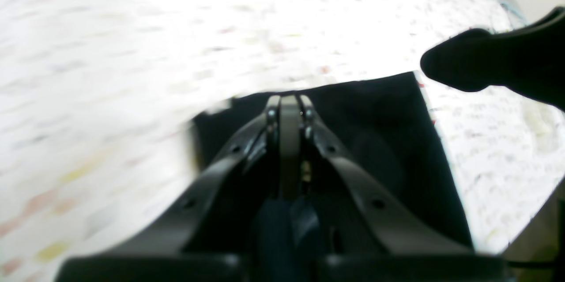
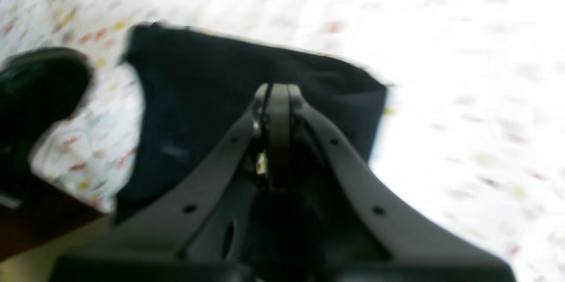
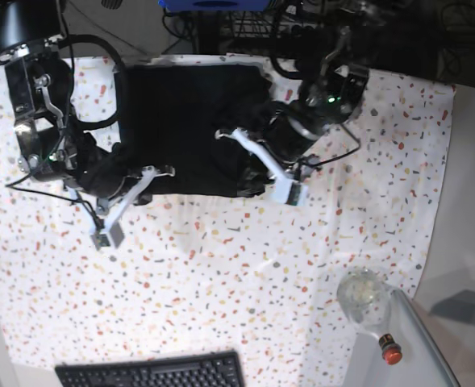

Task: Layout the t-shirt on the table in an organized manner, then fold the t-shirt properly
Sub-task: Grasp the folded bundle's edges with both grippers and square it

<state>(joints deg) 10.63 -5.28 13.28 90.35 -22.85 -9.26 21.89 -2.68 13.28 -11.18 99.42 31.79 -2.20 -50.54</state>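
Observation:
The black t-shirt (image 3: 185,121) lies as a dark rectangle at the far middle of the speckled white table (image 3: 245,266). My left gripper (image 3: 252,187) is at the shirt's near edge on the right of the base view. In its wrist view the jaws are shut (image 1: 289,99) and empty above the black cloth (image 1: 379,141), which spreads beneath them. My right gripper (image 3: 144,177) is at the same near edge further left, shut (image 2: 277,88) and empty above the cloth (image 2: 198,83). Both wrist views are blurred. Each shows the other gripper as a dark shape at its side (image 1: 485,63) (image 2: 39,83).
A black keyboard (image 3: 152,372) lies at the table's near edge. A clear glass jar (image 3: 362,294) and a small red-capped thing (image 3: 390,351) stand at the near right, beside a plain grey side surface (image 3: 471,242). Cables and dark gear crowd the far edge.

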